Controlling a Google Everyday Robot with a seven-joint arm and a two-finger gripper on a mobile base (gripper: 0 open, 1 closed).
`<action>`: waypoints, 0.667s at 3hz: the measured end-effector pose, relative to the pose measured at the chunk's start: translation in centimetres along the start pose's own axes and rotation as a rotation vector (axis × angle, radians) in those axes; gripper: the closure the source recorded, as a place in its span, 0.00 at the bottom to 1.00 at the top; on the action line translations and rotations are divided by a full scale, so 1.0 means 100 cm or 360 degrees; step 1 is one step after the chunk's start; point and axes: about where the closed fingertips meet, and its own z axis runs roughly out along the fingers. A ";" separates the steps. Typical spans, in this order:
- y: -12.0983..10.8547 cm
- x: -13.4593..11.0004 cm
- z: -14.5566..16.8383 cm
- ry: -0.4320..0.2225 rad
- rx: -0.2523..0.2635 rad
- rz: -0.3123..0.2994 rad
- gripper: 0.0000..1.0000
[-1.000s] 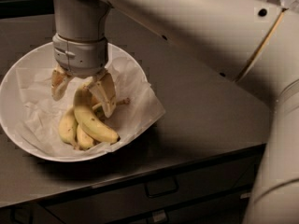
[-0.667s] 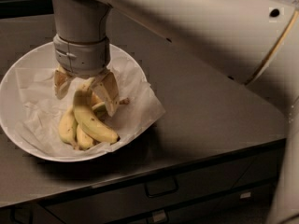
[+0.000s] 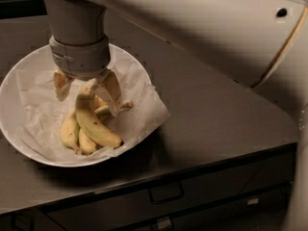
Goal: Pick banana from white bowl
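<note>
The white bowl point(image 3: 29, 148) stands on the left of the counter, lined with crumpled white paper point(image 3: 144, 114). Several bananas lie in it. The banana point(image 3: 94, 124) is the longest, curved one, and it leans up over the shorter ones point(image 3: 70, 131). My gripper point(image 3: 88, 91) hangs straight down into the bowl, open. Its left finger point(image 3: 61, 84) and right finger point(image 3: 113, 94) stand on either side of the banana's upper end. The right finger is close against the banana.
The bowl sits on a dark grey counter point(image 3: 216, 114) above drawers with handles point(image 3: 166, 194). My large white arm point(image 3: 202, 28) crosses the top of the view and hides the back of the counter.
The gripper stays over the bananas at about the same place. The upper arm link has shifted a little to the right. The bowl and the bananas have not moved.
</note>
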 end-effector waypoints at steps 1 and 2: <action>-0.002 0.002 0.001 0.0013 -0.0010 -0.0028 0.30; -0.004 0.004 0.004 0.0013 -0.0009 -0.0055 0.31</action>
